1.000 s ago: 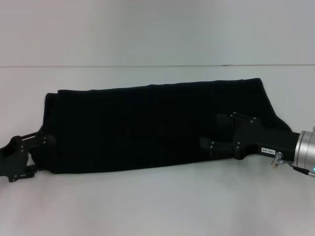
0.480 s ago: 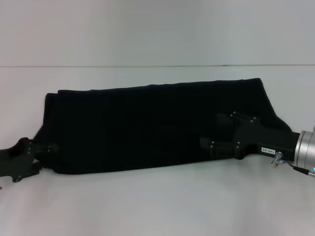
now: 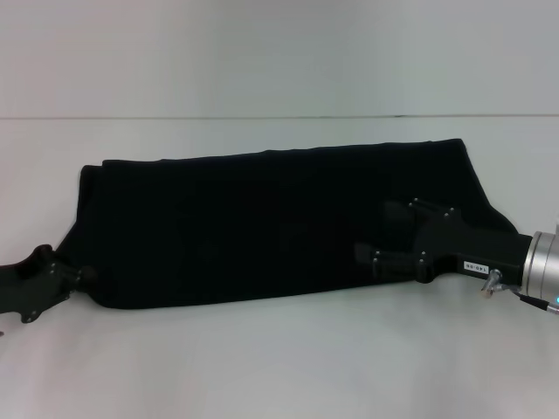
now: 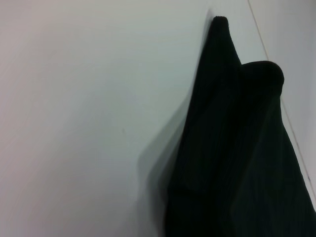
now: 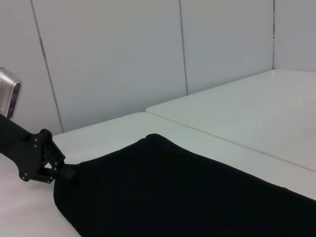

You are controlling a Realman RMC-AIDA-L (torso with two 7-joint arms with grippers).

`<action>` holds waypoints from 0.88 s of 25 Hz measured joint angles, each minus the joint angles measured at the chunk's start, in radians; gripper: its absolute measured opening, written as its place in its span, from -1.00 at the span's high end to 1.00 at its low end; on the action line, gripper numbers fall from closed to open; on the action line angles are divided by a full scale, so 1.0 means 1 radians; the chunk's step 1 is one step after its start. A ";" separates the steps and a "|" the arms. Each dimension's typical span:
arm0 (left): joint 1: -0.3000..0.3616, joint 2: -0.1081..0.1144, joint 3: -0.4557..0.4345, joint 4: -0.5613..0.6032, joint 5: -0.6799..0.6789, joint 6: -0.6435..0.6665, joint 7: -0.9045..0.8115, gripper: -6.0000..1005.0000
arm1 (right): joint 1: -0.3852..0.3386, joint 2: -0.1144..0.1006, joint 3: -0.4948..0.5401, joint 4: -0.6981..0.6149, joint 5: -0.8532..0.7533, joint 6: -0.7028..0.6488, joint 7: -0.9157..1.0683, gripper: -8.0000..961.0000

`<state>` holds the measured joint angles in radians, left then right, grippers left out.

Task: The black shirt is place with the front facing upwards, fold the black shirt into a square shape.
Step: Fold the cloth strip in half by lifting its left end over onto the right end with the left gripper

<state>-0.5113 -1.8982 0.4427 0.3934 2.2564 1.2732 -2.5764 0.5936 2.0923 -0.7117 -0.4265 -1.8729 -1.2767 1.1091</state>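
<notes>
Right across the middle of the head view lies the black shirt (image 3: 271, 223), folded into a long band that runs from the left side of the frame to the right on the white table (image 3: 279, 367), its top edge climbing slightly toward the upper right. At the lower left of the frame the left gripper (image 3: 77, 278) sits at the shirt's near left corner, fingers still closing on the cloth edge; the right wrist view shows the same gripper (image 5: 58, 169) touching that corner of the shirt (image 5: 187, 197). At the right of the head view the right gripper (image 3: 371, 236) reaches in over the shirt's right end, its two fingers spread apart above the cloth. Seen from the left wrist, the shirt (image 4: 232, 148) appears as a dark folded strip on the table (image 4: 74, 123)
</notes>
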 joint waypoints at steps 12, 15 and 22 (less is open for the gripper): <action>0.014 0.010 -0.031 0.061 -0.010 -0.040 0.011 0.97 | -0.013 -0.006 0.073 -0.009 0.000 -0.011 0.006 -0.93; 0.013 0.035 -0.073 0.080 -0.010 -0.044 0.010 0.97 | -0.020 -0.014 0.109 -0.009 0.000 -0.006 0.022 -0.92; 0.011 0.065 -0.191 0.087 -0.022 -0.021 0.023 0.97 | -0.057 -0.015 0.142 -0.011 -0.001 -0.002 0.035 -0.91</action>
<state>-0.5002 -1.8331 0.2516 0.4808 2.2341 1.2525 -2.5533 0.5367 2.0770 -0.5701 -0.4374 -1.8734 -1.2785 1.1445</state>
